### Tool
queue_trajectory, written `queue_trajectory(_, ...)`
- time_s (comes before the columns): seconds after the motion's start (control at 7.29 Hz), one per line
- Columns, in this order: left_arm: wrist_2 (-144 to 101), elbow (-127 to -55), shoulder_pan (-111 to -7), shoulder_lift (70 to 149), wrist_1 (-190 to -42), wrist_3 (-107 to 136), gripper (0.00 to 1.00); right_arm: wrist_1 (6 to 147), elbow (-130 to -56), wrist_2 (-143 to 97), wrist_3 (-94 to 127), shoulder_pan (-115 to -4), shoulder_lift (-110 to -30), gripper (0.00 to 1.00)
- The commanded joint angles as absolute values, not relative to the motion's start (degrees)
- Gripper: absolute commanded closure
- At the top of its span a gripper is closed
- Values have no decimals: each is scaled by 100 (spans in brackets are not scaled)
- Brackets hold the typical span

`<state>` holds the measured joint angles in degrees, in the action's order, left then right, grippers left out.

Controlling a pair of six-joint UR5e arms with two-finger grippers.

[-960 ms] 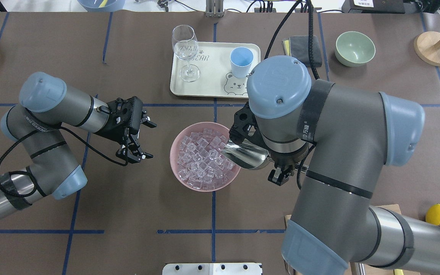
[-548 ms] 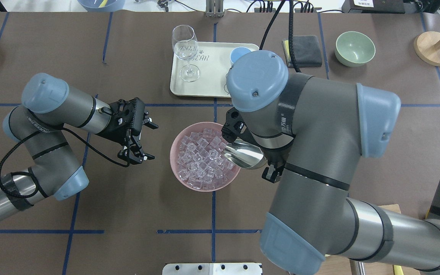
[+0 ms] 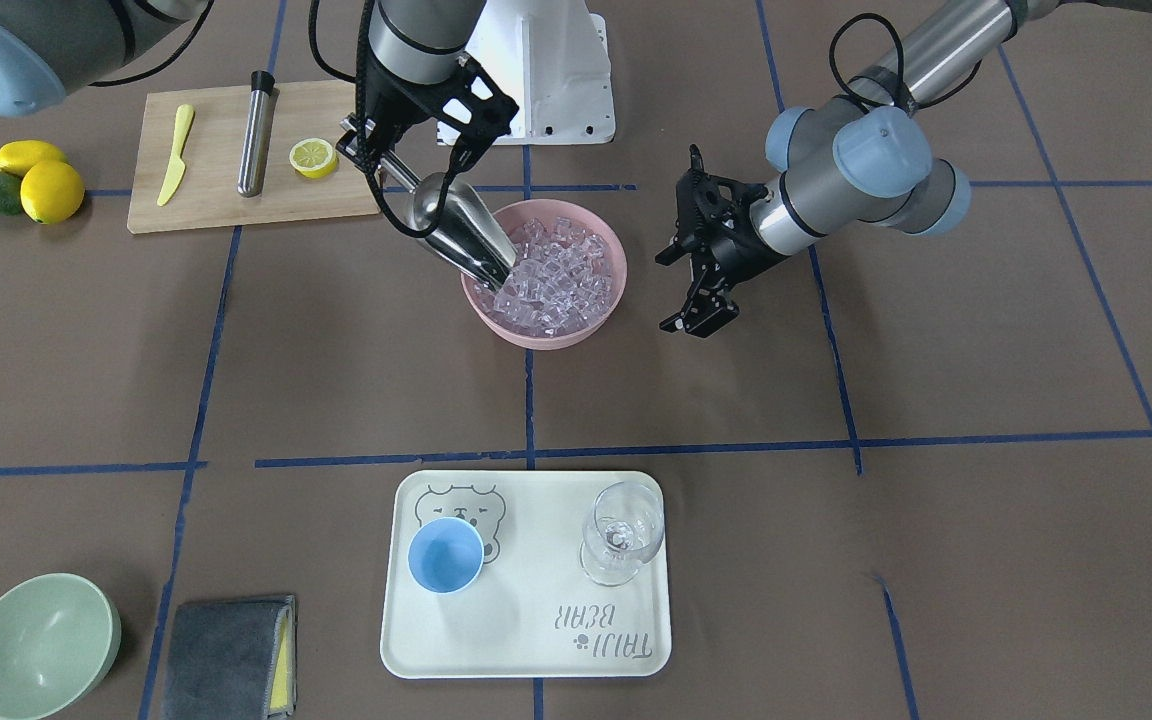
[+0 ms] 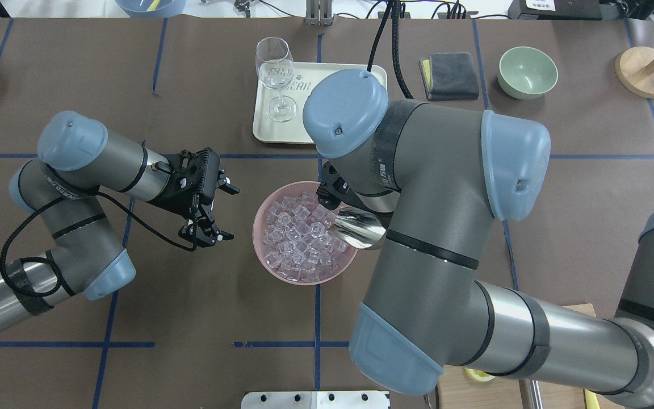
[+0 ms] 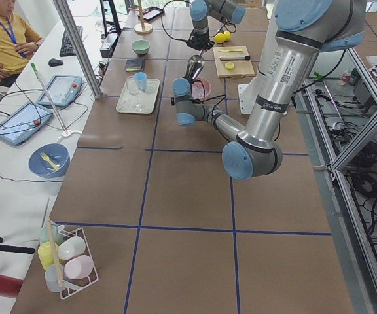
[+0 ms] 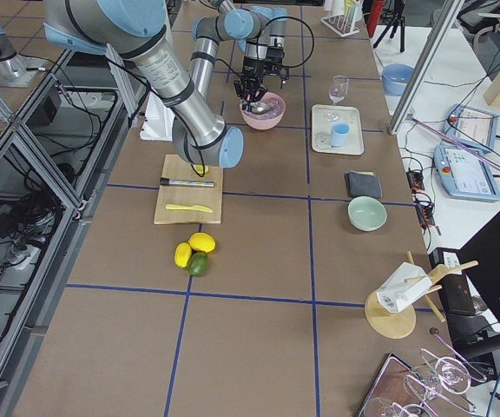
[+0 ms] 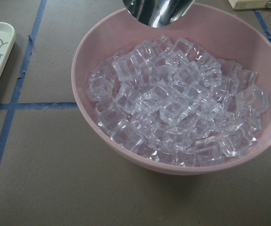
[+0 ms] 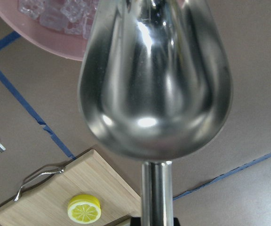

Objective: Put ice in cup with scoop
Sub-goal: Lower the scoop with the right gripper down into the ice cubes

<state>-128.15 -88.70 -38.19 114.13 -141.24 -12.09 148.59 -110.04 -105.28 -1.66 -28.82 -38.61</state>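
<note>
- Left arm (image 4: 77, 170), right arm (image 4: 435, 187): grey tubular links, pale-blue domed joint caps (image 4: 345, 113), one small screw each.
- Black bands at joints, white lettering.
- Black cable (image 4: 1, 254) loops beside left arm.
- Left gripper (image 4: 235, 215): matte black, skeletal frame.

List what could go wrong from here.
The scoop is held steeply above heaped ice at the pink bowl rim; cubes may spill, or the unheld bowl may slide, since the left gripper hangs open beside it.
The cup is small and near the wine glass; pouring may miss or knock the glass.
</note>
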Motion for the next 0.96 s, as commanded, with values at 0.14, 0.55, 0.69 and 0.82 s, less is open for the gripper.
queue_trajectory(0.14, -12823, -8868, -3814, 11443, -14115, -1178, 0, 14889, -10480, -10494, -413, -2874, -3482, 100)
queue_trajectory(0.55, -12823, -8868, -3814, 11426, -14133, -1178, 0, 15150, -10441, -10468, -667, -2874, -3454, 100)
queue_trajectory(0.69, -12815, -8868, -3814, 11426, -14133, -1178, 0, 15239, -10389, -10294, -798, -2874, -3384, 100)
queue_trajectory(0.82, -12814, -8859, -3814, 11426, -14124, -1169, 0, 15232, -10197, -10292, -808, -2865, -3288, 100)
